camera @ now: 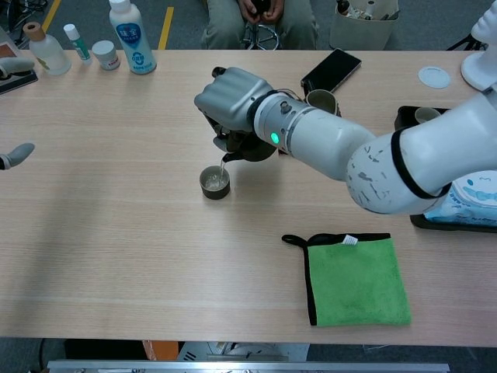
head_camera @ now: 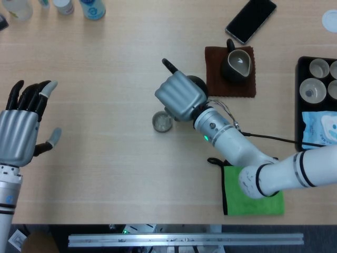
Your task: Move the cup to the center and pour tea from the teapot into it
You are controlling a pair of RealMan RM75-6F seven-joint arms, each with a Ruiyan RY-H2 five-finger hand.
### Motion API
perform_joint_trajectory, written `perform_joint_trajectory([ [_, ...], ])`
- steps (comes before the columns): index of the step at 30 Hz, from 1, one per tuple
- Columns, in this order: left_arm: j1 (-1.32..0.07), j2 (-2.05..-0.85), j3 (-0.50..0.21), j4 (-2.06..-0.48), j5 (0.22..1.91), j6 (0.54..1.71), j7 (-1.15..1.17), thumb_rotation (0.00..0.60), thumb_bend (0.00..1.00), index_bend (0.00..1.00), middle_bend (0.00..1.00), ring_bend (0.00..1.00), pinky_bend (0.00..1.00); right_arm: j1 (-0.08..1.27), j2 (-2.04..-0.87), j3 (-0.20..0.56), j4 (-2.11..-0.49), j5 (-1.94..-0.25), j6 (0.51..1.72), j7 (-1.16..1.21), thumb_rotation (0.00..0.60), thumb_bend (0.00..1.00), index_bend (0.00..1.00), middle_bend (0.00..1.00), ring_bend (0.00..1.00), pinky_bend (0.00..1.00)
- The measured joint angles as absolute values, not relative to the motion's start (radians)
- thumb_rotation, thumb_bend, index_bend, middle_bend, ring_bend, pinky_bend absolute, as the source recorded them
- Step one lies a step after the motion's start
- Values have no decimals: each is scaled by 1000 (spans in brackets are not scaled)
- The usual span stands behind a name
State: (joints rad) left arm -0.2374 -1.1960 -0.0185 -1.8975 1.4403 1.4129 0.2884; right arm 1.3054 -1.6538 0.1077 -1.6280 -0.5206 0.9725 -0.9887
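Right hand (camera: 233, 97): grips teapot (camera: 250, 147), tilted, spout directly above cup (camera: 215, 182) at table centre, just near-left of hand. Left hand (head_camera: 21, 129): fingers spread, empty, far left, well apart.

Setting: robot lab or workshop. Evidence: pale wood surface (camera: 116, 233); yellow floor tape (camera: 165, 23); seated onlooker (camera: 260, 19) (face unseen); bin (camera: 365, 23).

The head view looks straight down on the pale wooden counter (head_camera: 105, 79) from above. The chest view sits lower at the near edge, facing across it toward the floor beyond. Both share the green square cloth (head_camera: 247, 195) (camera: 357, 280) and the counter's middle.
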Motion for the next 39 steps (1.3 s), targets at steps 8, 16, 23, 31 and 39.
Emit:
perform_joint_trajectory([
  [8,-236,-1188,-25,-1902,1436,1399,272,600,303,62,125,122,27,1313,-1662,108,-1617,-512,969,-983,509,443,1000,963,884,22],
  [16,-235,-1189,-28,-1896,1431,1388,273,600,303,62,125,122,27,1305,-1668,112,-1611,-525,961,-944,516,442,1000,963,884,22],
  [23,-234,-1193,-30,-1894,1434,1385,278,600,303,62,125,121,27,1263,-1668,120,-1609,-572,962,-846,519,442,1000,963,884,21],
  [31,-235,-1195,-32,-1896,1436,1380,288,600,303,62,125,121,27,1192,-1661,136,-1602,-662,952,-683,522,442,1000,963,884,22],
  [39,-241,-1196,-33,-1889,1439,1364,291,600,304,62,125,121,27,1081,-1566,146,-1672,-792,921,-460,524,442,1000,963,882,22],
])
